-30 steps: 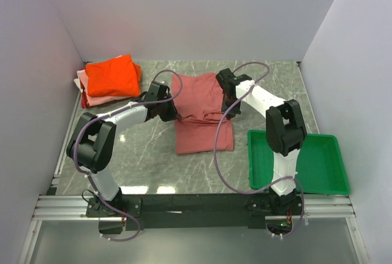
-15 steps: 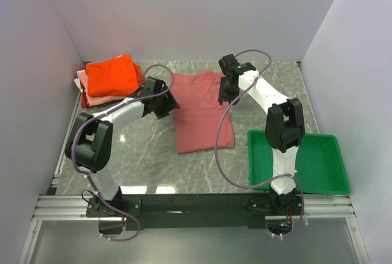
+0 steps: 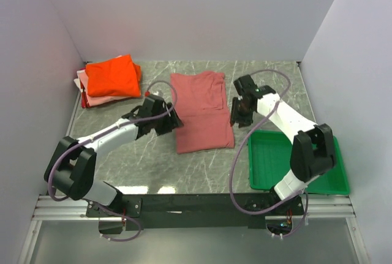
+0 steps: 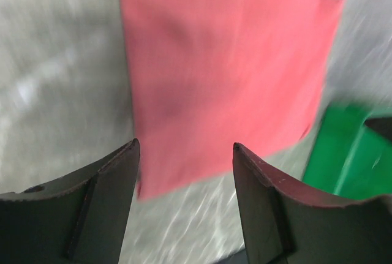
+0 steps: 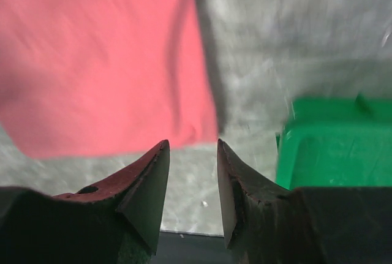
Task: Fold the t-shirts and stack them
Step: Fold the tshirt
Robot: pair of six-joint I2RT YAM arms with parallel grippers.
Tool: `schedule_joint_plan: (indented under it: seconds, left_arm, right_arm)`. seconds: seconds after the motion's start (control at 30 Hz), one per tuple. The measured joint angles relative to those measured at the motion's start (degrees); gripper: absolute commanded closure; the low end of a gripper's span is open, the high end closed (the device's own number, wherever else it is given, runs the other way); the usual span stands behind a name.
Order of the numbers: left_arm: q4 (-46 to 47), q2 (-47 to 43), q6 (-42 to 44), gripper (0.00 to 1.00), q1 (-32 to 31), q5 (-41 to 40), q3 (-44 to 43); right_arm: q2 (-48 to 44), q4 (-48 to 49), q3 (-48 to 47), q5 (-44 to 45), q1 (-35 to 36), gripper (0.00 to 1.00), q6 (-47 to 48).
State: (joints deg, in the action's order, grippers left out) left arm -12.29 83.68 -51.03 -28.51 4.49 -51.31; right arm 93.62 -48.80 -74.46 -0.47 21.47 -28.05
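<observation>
Top external view: the brick-red t-shirt (image 3: pixel 201 113) is lying flat mid-table as a long rectangle, its collar end pointing toward the back wall. A second ago both grippers were sitting closed at its side edges. Now the left gripper (image 3: pixel 173 119) is standing just off the left edge and the right gripper (image 3: pixel 237 112) just off the right edge. In the wrist views each pair of fingers is standing partly open with nothing between them, only shirt and table showing through the gap. The cloth is therefore lying released, which suggests one fold is finished. A further fold is probably remaining before this shirt is joining the orange t-shirt (image 3: pixel 112 76), which is resting on the pale folded shirts (image 3: pixel 82 89) in the far left corner. The shirt's near right corner is lying close to the green tray (image 3: pixel 318 166), so room on that side is tightening. Bare table (image 3: pixel 153 160) is lying open in front of the shirt and between it and the stack, giving the left arm the freer path.
</observation>
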Motion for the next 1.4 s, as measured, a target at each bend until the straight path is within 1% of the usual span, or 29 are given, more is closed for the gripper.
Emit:
schedule_joint_plan:
  seconds: [0.13, 0.3, 0.43, 0.53, 0.73, 1.0, 1.23, 1.4]
  left_arm:
    - [-1.4, -1.9, 1.2, 0.33, -3.1, 2.0, 4.9]
    - [-2.3, -3.8, 1.4, 0.35, -4.2, 3.1, 7.6]
    - [-2.1, -3.7, 1.0, 0.4, -5.7, 3.9, 8.7]
    - [-2.2, -1.6, 0.6, 0.45, -7.4, 4.4, 9.0]
    - [-4.1, -0.2, -0.7, 0.48, -9.3, 2.9, 9.6]
    - [-4.7, -0.1, -1.2, 0.49, -9.5, 1.2, 9.9]
    - [-1.5, 1.9, -1.4, 0.5, -9.6, 1.7, 9.9]
    - [0.3, 3.1, -1.3, 0.59, -9.6, 2.1, 9.9]
  right_arm:
    - [-5.1, 2.2, 11.0, -2.2, 0.0, 0.57, -0.9]
    - [-5.9, 4.5, 16.5, -4.1, 0.0, 0.58, -1.2]
    - [-5.9, 6.2, 17.2, -4.8, 0.0, 0.58, -1.2]
    - [-5.8, 7.4, 17.4, -5.2, 0.0, 0.58, -1.2]
    - [-4.8, 8.6, 17.5, -5.3, 0.0, 0.58, -1.2]
    - [-2.3, 10.4, 18.6, -5.2, 0.0, 0.59, -1.3]
    - [-0.3, 10.9, 19.7, -5.2, 0.0, 0.59, -1.3]
    - [0.2, 11.5, 19.7, -5.3, 0.0, 0.59, -1.3]
